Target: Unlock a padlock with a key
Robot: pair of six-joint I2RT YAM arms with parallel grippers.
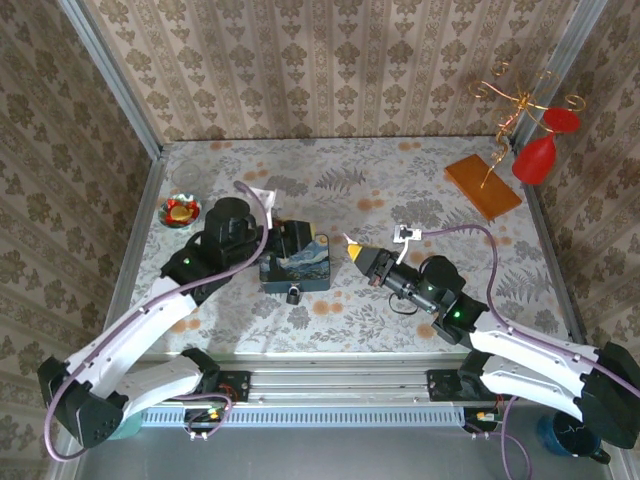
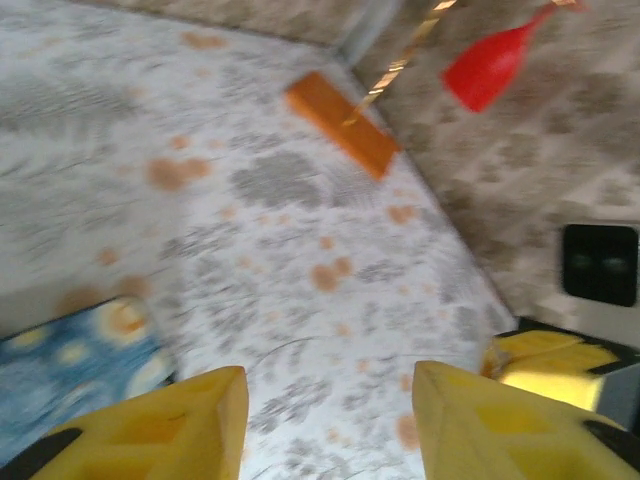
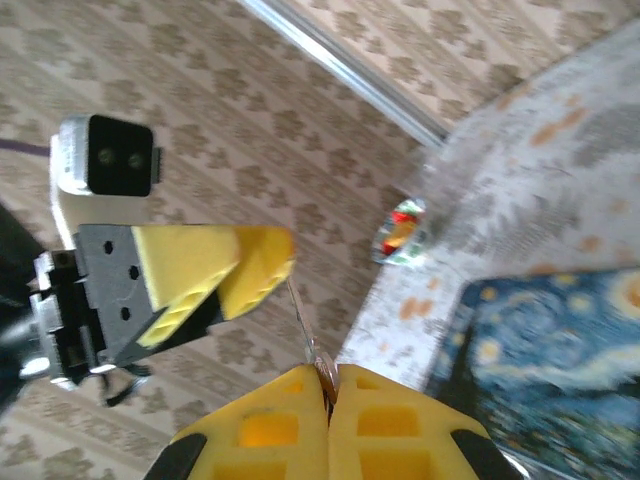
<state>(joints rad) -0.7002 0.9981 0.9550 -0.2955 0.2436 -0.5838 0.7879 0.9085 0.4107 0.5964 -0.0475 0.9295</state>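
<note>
1. The tiny dark metal padlock (image 1: 293, 293) sits at the near edge of the blue starry painted box (image 1: 300, 262).
2. Our right gripper (image 3: 328, 382) pinches the thin silvery key (image 3: 303, 325); our left gripper (image 2: 330, 420) gapes wide beside the box.
3. We judge the step to be bringing the key in; next, it needs lining up with the keyhole.

Top view light: bright, even, diffuse from overhead; only soft shade under arms & by blue box (image 1: 297, 262).
Top view focus: sharp throughout; walls splay outward twd edges, wide-lens bend.
Left wrist: heavy motion blur all over; table (image 2: 300, 250) pattern smeared, left gripper (image 2: 328, 410) fingers soft-edged.
Right wrist: right gripper (image 3: 326, 385) fairly crisp; wallpaper & box behind blurred; key (image 3: 303, 318) a thin sliver, hard to read.
Glare: none harsh; table at top right of right wrist view washed pale.
</note>
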